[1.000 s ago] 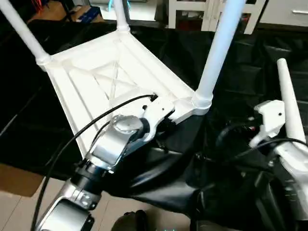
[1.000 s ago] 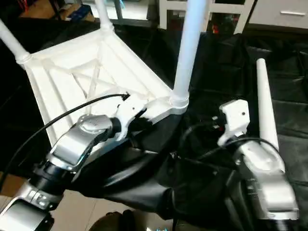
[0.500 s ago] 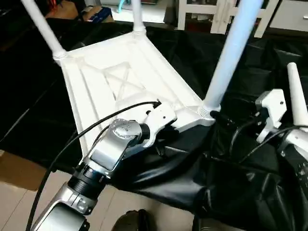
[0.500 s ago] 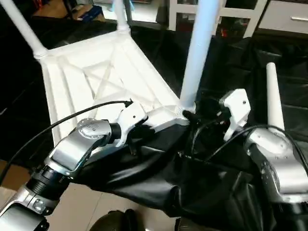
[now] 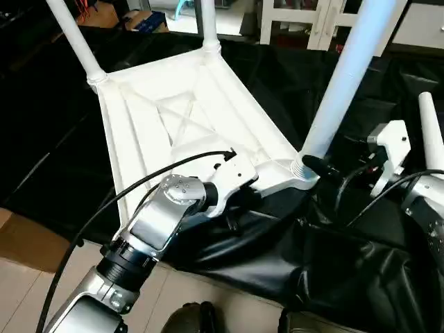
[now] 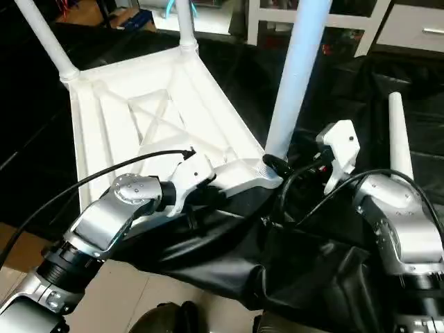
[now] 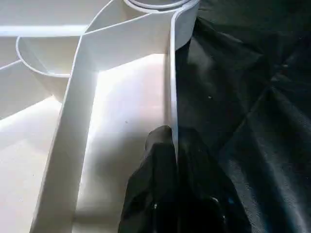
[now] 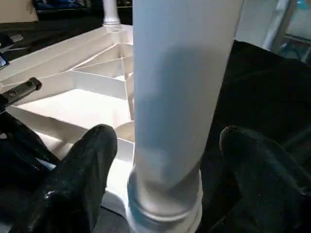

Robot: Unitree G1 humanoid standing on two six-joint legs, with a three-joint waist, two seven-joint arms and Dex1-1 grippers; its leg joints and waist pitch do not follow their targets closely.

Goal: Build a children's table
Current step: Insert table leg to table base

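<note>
— Where does the tabletop (image 5: pixel 173 118) lie?

— Upside down across the upper left and middle of the head views: a large white plastic rectangle, its X-ribbed underside facing up, resting on black sheeting.

— And the legs?

— Three white tapered tubes stand upright in round corner sockets. The far left leg (image 5: pixel 75 38) and the far leg (image 5: pixel 207 24) rise at the top of the frame; the near right leg (image 5: pixel 343 83) climbs from its socket at centre right.

— The fourth?

— A loose leg (image 5: pixel 430 132) shows at the right edge, apart from the top, narrow end up.

— The last corner?

— Hidden.
</note>
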